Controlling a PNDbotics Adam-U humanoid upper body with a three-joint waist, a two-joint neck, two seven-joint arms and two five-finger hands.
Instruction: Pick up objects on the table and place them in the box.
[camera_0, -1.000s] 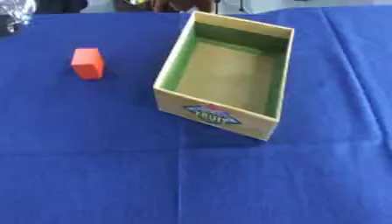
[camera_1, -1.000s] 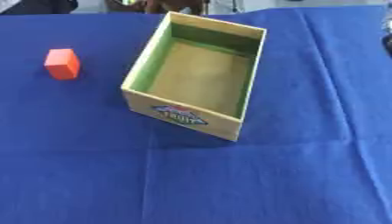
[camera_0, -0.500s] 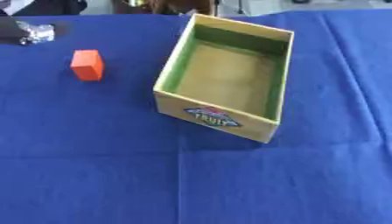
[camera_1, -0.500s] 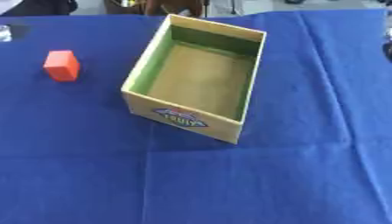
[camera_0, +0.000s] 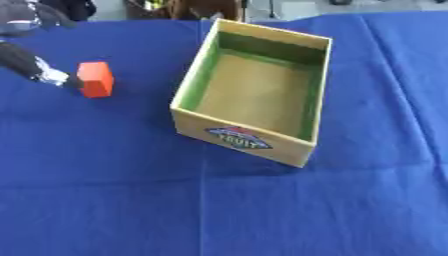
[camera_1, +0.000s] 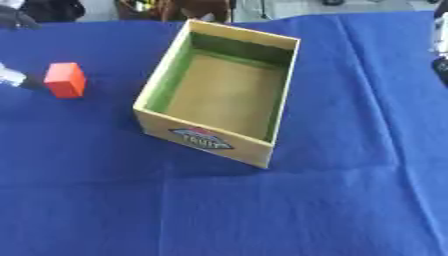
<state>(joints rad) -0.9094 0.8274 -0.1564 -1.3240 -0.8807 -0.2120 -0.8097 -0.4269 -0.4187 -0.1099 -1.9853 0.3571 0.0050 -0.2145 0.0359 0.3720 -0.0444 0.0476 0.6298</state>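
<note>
- One orange block (camera_0: 95, 78) stands on the blue tablecloth (camera_0: 219, 200), to the left of the box and apart from it, about level with the box's far half. It is the only loose thing on the table that I can see.
- One box (camera_0: 241, 141), tan card with green inner walls and a fruit label on its near end, sits open-topped and askew near the middle of the table. Nothing lies inside it. The open top suits dropping the block in from above.
- The left hand (camera_0: 35, 67) comes in from the upper left, a dark finger with a silver part reaching to the block's left face, touching it or just short of it; I cannot tell which. A second dark finger shows above it, so the hand is spread wide. It is placed there, I judge, to take the block from its left side.
- The right hand (camera_1: 440, 47) shows only as a dark and pale sliver at the right edge of the right eye view, well away from block and box, seemingly idle; its fingers are not readable.
</note>
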